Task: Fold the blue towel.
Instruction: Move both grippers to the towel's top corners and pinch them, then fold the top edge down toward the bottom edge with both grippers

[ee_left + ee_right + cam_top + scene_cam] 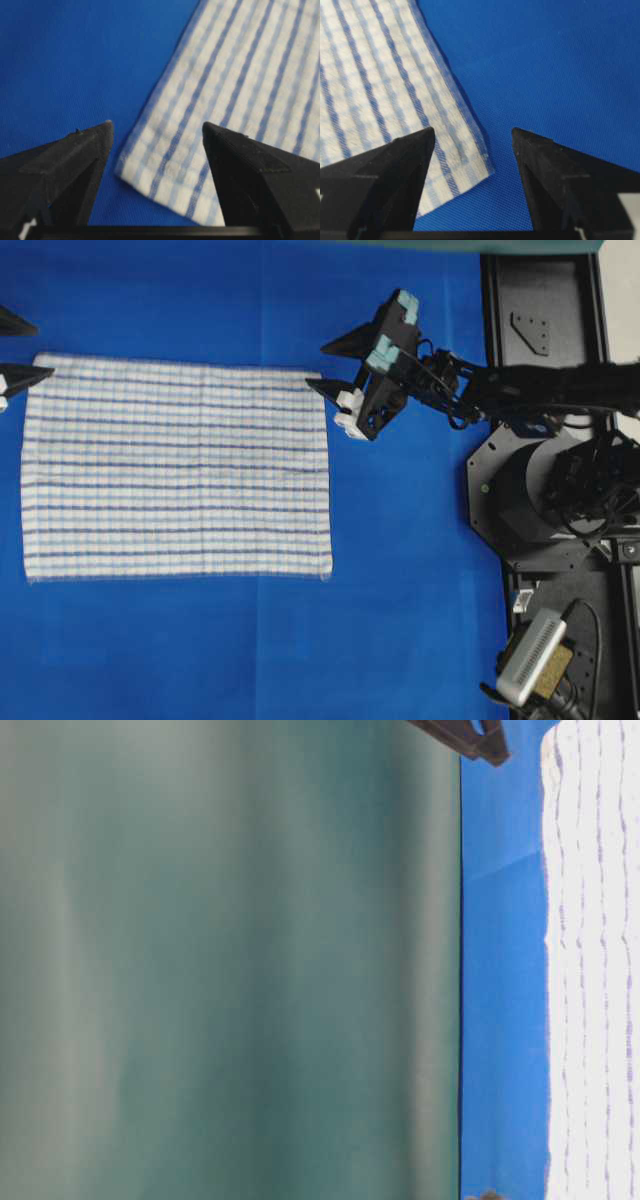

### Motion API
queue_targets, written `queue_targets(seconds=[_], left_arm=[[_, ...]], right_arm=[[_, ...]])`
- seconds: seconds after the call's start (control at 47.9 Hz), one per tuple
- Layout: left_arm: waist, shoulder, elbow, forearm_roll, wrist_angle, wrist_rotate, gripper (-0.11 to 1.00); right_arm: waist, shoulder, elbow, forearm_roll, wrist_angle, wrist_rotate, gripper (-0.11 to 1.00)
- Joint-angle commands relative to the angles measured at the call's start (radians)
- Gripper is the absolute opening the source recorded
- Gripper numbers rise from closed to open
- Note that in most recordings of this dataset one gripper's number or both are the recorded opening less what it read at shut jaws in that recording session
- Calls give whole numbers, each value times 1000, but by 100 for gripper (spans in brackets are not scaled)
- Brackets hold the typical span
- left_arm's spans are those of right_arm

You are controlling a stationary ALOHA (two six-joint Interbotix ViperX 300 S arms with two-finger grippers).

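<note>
Clearly at the start: the white, blue-striped towel [177, 469] lies spread flat, one layer, on the blue table cover [400, 620], with no fold in it that the overhead view shows.
Towel place: left and middle of the overhead view, long sides running left to right, all four corners on the cover.
Done: nothing of the folding itself; judging by how they stand, the two grippers are placed at the two upper corners.
Left gripper [10, 355]: only its finger tips show at the left edge of the overhead view, spread apart and holding nothing; in its wrist view the towel's corner [165, 175] lies flat between the two fingers, below them.
Right gripper [325, 368]: fingers apart and empty, at the towel's upper right corner; in its wrist view that corner [470, 170] lies flat between the fingers, partly under the left one.
Left to do: likely close on both corners, lift, carry the upper edge over to the lower edge, let go, and perhaps fold again.
Count, towels: one.
Count, grippers: two, both open-handed.
Count, table covers: one.
Count, other things: one black robot base [545, 490] at the right, and one small grey box with cables [535, 658] at the lower right.
Table-level view: mostly a blurred green wall [230, 960]; little else can be read.
</note>
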State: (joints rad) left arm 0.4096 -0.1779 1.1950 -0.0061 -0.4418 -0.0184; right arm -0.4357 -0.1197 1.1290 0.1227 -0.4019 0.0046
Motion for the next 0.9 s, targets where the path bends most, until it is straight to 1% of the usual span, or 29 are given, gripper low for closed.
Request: queue_targets(seconds=[0.0, 0.104, 0.251, 0.334, 0.418, 0.481, 0.669, 0.731, 0.794, 0.878], left_arm=[[3, 41, -8, -2, -31, -2, 66], [5, 100, -12, -2, -57, -2, 66], [14, 163, -18, -3, -81, -8, 66], [15, 181, -25, -3, -83, -8, 66], [14, 195, -32, -5, -83, -8, 62], [14, 202, -35, -6, -80, -8, 54], [15, 213, -37, -6, -75, -8, 16], [11, 213, -38, -6, -74, -8, 6], [11, 212, -41, -6, -74, -8, 4], [6, 209, -48, -6, -75, -8, 4]], right_arm=[[-5, 29, -17, 3, -37, -2, 76], [-6, 77, -18, 5, -67, -2, 76], [-6, 114, -23, 14, -80, -2, 73], [-6, 133, -28, 20, -87, -2, 70], [-6, 146, -29, 20, -89, -2, 64], [-6, 152, -31, 20, -89, -2, 57], [5, 153, -28, 20, -89, -2, 30], [8, 153, -28, 20, -89, -2, 24], [12, 152, -29, 20, -89, -2, 21], [17, 153, -31, 20, -89, -2, 21]])
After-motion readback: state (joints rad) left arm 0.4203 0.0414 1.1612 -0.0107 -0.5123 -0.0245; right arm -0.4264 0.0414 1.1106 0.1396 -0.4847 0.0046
